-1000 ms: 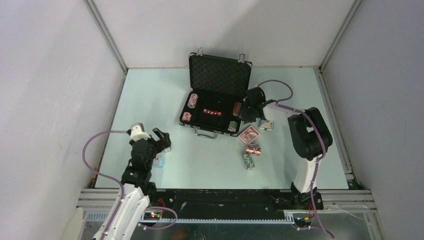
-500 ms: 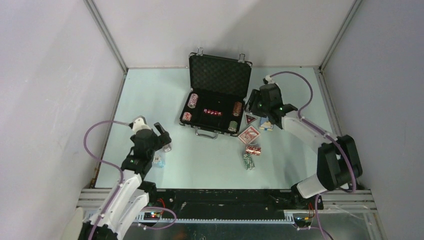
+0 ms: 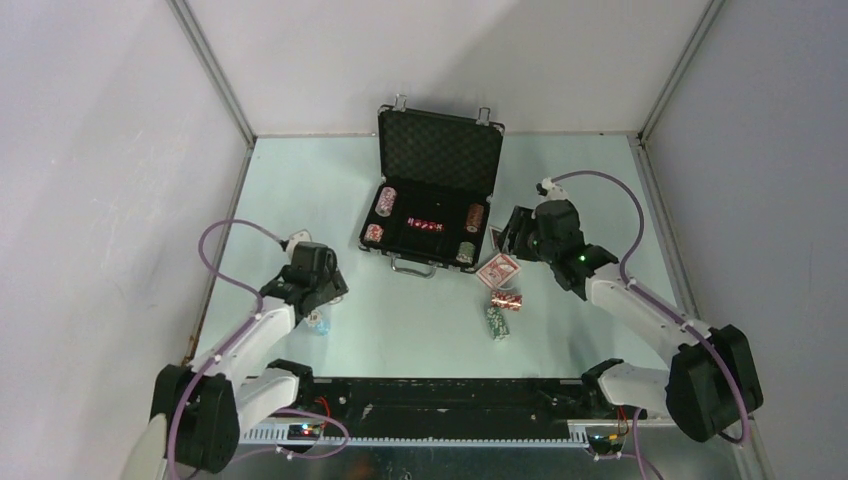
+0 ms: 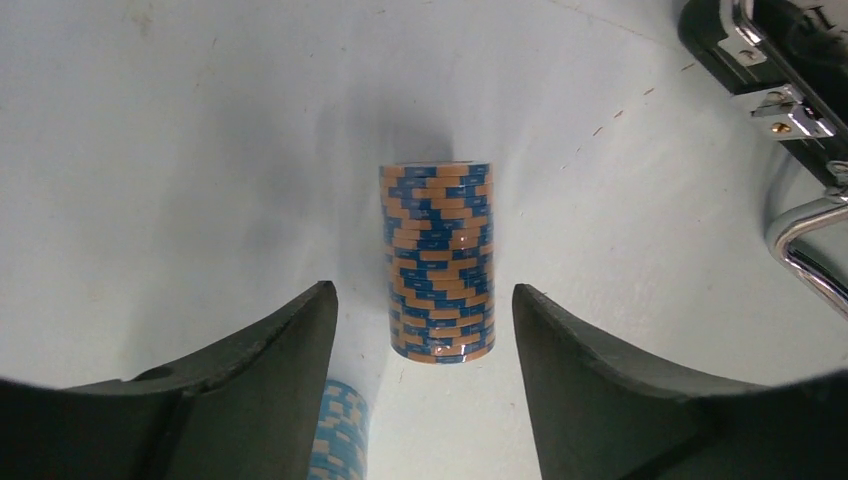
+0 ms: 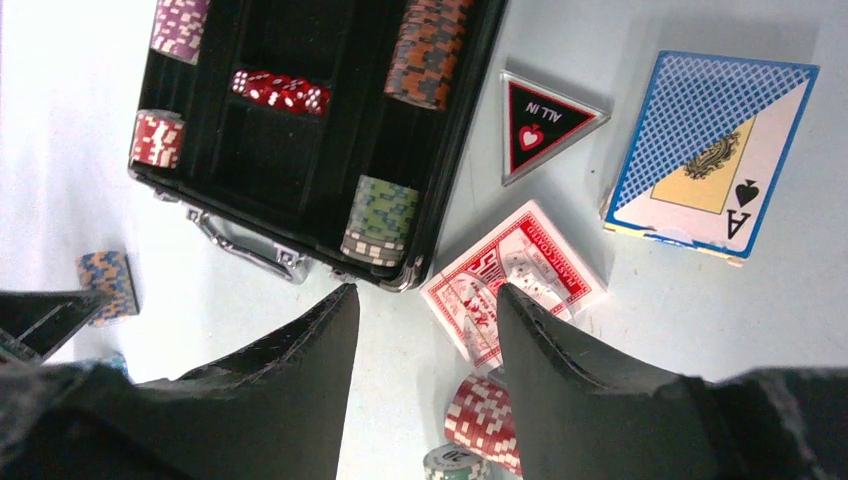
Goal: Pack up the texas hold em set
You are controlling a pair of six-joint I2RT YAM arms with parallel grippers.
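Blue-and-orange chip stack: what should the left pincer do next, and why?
Probably ease the left pincer further over the blue-and-orange chip stack before closing: its jaws are open, and only the stack's near end sits between the fingertips, untouched, outside the briefcase.

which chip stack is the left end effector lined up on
The blue-and-orange stack, on its side on the table between the fingers of the open left end effector; the pale blue stack is partly hidden behind one finger.
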